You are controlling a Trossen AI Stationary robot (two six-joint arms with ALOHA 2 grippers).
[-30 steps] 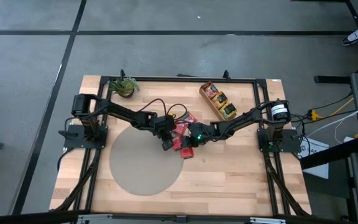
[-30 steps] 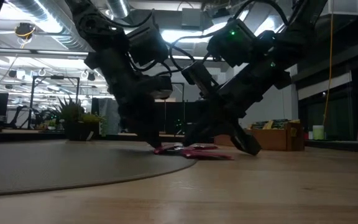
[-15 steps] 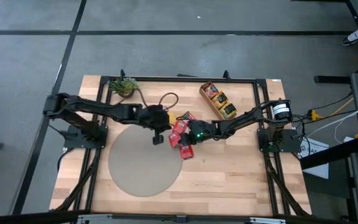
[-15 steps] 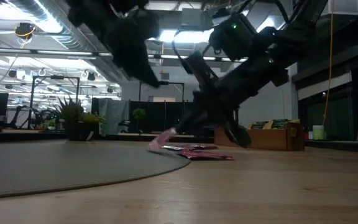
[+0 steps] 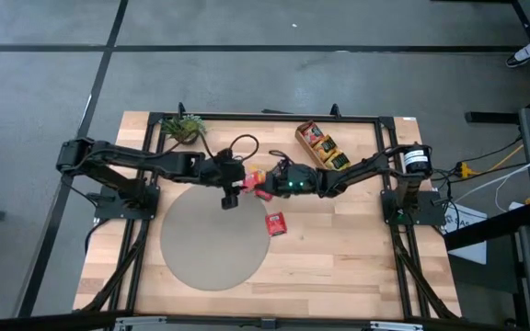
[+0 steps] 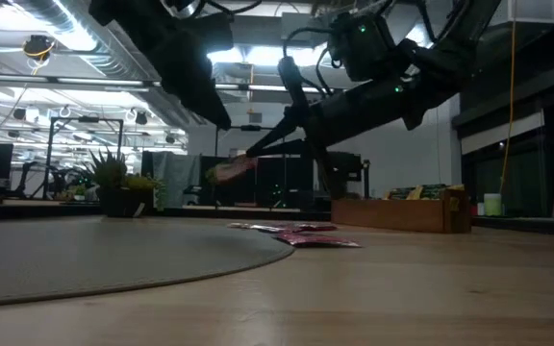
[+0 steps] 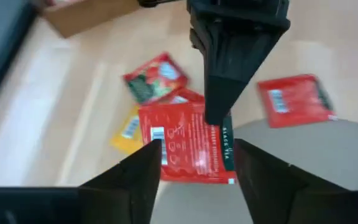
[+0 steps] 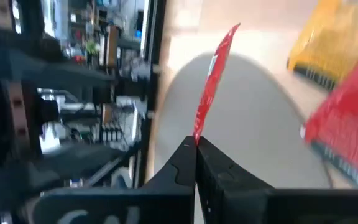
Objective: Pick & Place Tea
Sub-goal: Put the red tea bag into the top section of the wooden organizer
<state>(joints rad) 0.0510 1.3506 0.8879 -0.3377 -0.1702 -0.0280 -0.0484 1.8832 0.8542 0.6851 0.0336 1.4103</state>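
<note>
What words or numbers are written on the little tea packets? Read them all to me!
Only "BLACK TEA" is clear enough to quote.
On the red square paper sachet pinched by the right gripper: a barcode and white print along one edge, "BLACK TEA"; the rest is too blurred to read.
On the red flat sachet lying farther off: a barcode only, unreadable.
On the yellow sachet: a barcode, unreadable.

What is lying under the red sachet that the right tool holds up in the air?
Below the lifted red sachet held by the right tool lie another red sachet and a yellow sachet on the table. Anything directly behind it is covered.
</note>
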